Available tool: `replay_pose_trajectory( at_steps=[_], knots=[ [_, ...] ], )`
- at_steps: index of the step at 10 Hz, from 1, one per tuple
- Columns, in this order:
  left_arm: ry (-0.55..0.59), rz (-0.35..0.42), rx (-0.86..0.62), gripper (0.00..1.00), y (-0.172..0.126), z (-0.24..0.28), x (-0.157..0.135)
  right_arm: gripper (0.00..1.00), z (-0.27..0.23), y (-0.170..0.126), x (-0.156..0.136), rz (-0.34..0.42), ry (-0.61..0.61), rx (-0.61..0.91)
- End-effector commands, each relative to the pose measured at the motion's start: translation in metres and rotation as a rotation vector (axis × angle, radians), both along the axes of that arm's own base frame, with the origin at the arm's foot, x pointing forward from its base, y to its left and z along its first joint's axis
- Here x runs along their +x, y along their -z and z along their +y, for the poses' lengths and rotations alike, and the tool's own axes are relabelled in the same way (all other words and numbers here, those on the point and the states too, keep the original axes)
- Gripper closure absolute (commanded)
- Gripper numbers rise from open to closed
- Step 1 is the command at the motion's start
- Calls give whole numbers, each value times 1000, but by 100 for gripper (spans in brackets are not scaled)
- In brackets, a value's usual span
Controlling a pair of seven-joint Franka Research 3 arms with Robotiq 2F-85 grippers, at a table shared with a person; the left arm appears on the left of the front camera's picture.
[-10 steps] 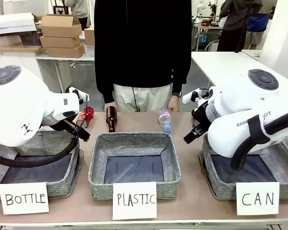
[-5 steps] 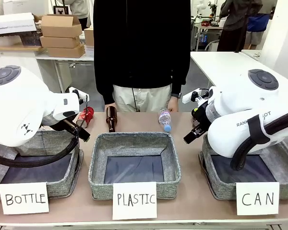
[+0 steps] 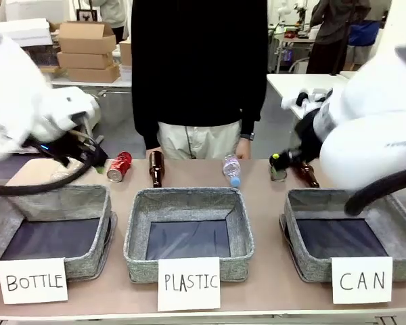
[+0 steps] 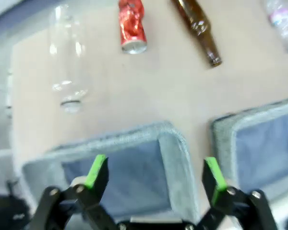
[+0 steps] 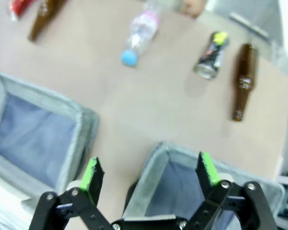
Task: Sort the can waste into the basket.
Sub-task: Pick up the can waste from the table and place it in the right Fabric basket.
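Cans lie on the far strip of the table [image 3: 257,186], both on their sides: the red can [image 3: 119,166] toward the left, next to a brown glass bottle [image 3: 155,168], and the dark can [image 3: 279,166] with yellow-green marks toward the right, beside a second brown bottle [image 3: 307,174]. A clear plastic bottle with a blue cap [image 3: 231,169] lies between the two groups, in front of the person [image 3: 199,74] standing at the far edge.

Three grey baskets sit in a row along the near edge. The CAN basket [image 3: 304,264] is the rightmost, its dark floor bare, with its white sign [image 3: 362,279] propped in front. The PLASTIC basket [image 3: 139,223] is in the middle and the BOTTLE basket [image 3: 105,220] on the left.

The left gripper [image 4: 155,173] hangs above the BOTTLE basket's rim with its fingers [image 4: 97,170] spread wide and nothing between them; its wrist view also shows a clear bottle [image 4: 66,57] lying near the red can. The right gripper [image 5: 148,171] hovers near the far rim of the CAN basket, fingers [image 5: 205,167] likewise wide apart and holding nothing. Both cans are well apart from either gripper.
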State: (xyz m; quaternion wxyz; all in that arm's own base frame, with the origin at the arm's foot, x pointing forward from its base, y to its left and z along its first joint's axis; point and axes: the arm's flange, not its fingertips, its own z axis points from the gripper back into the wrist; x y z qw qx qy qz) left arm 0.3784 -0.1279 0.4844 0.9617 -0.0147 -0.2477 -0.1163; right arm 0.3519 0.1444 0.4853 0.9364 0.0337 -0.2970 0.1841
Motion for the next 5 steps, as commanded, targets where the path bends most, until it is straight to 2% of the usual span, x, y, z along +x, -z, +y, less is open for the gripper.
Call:
replay_pose_trajectory(
  at_steps=[1,2,3,4,5],
  knots=[
    [2,-92,-140,0,-49,-6,-59,0,-26,-30,-87,-43,5,70],
    [103,-101,-165,0,-44,-9,-77,0,-32,-28,-109,-99,37,49],
    [-19,-32,-67,0,-40,-3,-28,0,-8,-39,-28,-23,19,35],
    [-19,-32,-67,0,-40,-3,-28,0,-8,-39,-28,-23,19,35],
    [18,-80,-127,0,-68,-12,-65,0,-17,-75,-64,-69,23,48]
  ],
)
